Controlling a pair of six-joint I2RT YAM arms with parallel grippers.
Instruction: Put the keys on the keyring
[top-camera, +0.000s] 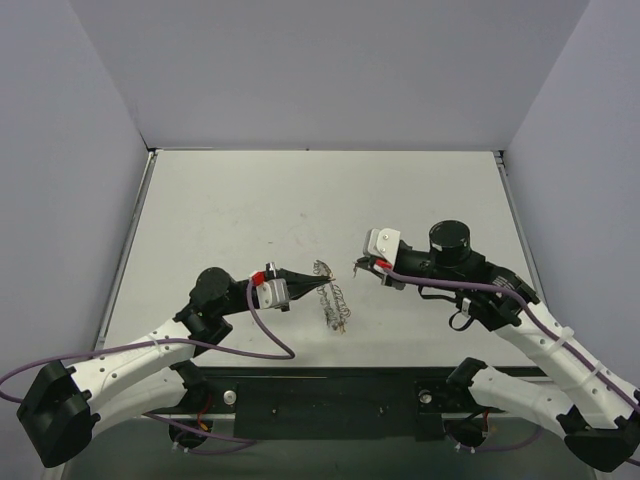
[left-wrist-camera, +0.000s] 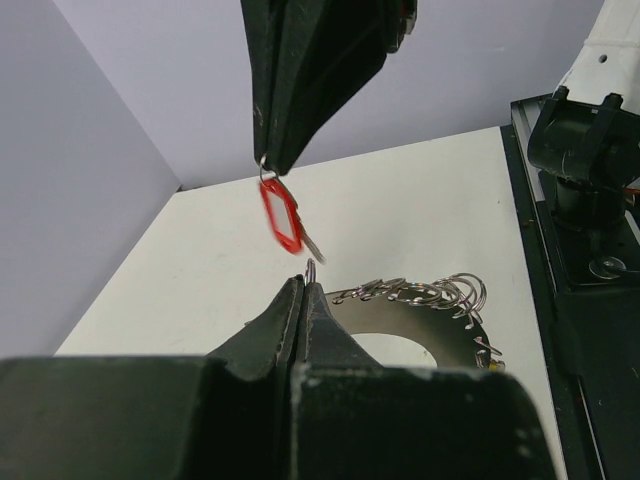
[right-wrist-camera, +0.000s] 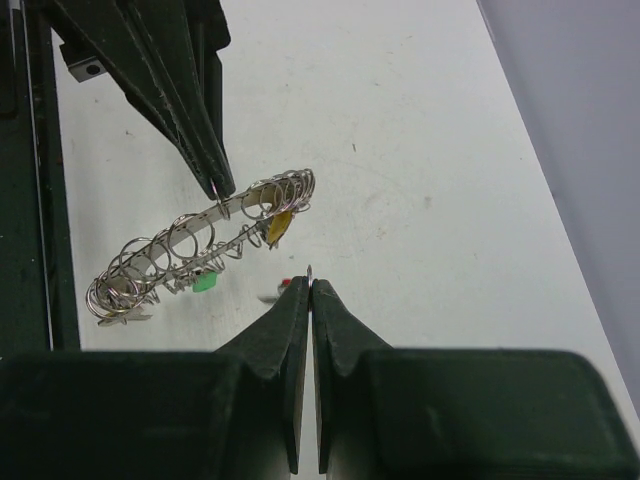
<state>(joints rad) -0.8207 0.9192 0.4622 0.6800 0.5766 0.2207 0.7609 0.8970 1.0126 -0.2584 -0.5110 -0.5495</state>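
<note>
The keyring (top-camera: 335, 300) is a silvery coiled loop near the table's front middle. My left gripper (top-camera: 322, 282) is shut on its upper end. In the left wrist view the jaws (left-wrist-camera: 306, 282) pinch one small loop, and the keyring (left-wrist-camera: 425, 292) trails off to the right. A yellow key (right-wrist-camera: 278, 226) and a green key (right-wrist-camera: 204, 282) hang on the keyring (right-wrist-camera: 190, 245). My right gripper (top-camera: 360, 266) is shut on a red key (left-wrist-camera: 283, 215), which dangles just above and left of the left gripper's tips. In the right wrist view only a bit of that red key (right-wrist-camera: 286, 283) shows beside the shut gripper (right-wrist-camera: 311, 284).
The white table (top-camera: 300, 200) is enclosed by grey walls on three sides. A black strip (top-camera: 330, 395) along the near edge carries both arm bases. The right arm's black base (left-wrist-camera: 590, 150) stands at the right of the left wrist view.
</note>
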